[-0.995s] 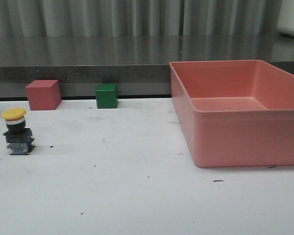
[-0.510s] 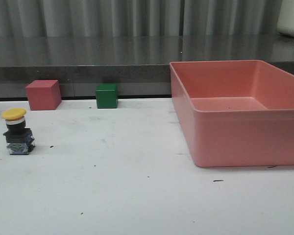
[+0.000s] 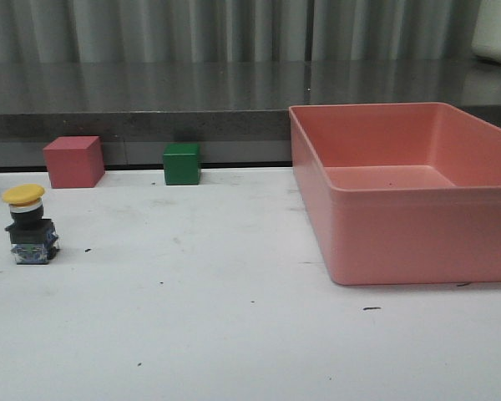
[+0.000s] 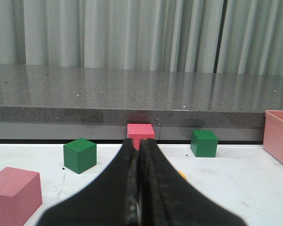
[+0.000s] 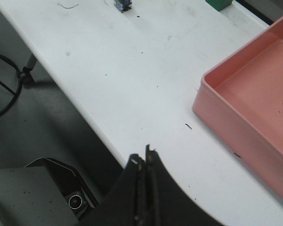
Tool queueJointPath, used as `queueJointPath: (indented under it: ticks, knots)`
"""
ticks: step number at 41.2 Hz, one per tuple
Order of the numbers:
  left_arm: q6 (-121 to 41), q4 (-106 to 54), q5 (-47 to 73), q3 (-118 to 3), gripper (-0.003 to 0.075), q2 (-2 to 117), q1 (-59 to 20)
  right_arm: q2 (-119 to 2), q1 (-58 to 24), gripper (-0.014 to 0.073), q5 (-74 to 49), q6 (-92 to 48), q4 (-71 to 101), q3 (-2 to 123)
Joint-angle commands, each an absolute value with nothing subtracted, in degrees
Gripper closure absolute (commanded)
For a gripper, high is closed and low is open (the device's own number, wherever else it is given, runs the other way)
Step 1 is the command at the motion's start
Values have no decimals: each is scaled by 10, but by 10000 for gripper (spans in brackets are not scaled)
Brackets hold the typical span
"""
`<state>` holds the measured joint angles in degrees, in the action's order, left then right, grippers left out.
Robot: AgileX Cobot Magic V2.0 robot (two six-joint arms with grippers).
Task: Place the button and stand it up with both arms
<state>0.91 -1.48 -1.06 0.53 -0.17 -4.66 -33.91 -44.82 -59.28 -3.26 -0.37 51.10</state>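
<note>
**Button upright at left of table, both arms clear**

The button [image 3: 30, 224] stands on its blocky base, yellow cap up, on the white table [image 3: 234, 317] near the left edge of the front view. Nothing touches it. Across the last second of front-view frames its position and pose do not change at all; no arm enters that view either. Judgement: the button looks placed and standing, so the task appears complete or nearly so, with only a settled pose left to confirm.

Behind it, against the back ledge, sit a red cube [image 3: 73, 161] and a green cube [image 3: 182, 163], both well apart from the button. The pink bin [image 3: 417, 234] fills the right side, empty as far as visible.

The left gripper [image 4: 138, 188] has its fingers pressed together with nothing between them; a sliver of yellow shows just beside them in the left wrist view. The right gripper [image 5: 144, 188] is likewise closed and empty, hanging over the near table edge, far from the button [image 5: 123, 4].
</note>
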Motion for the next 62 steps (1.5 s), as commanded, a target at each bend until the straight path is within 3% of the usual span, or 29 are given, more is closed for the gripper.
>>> queueJointPath:
  ticks: [1,9,18,33,62]
  knots:
    - [9,-20,-59,13,740,-14,-51,-318,-382,711,-519,-36,-17,498]
    - [9,-20,-59,13,740,-14,-51,-211,-183,711,-337,-36,-15,369]
    - [9,-20,-59,13,740,-14,-51,-62,-62,711,-186,-36,-15,194]
    - [9,-20,-59,13,740,-14,-51,16,-39,711,47,-36,-15,-16]
    - [9,-20,-59,13,740,-14,-51,16,-28,711,31,-36,-15,-14]
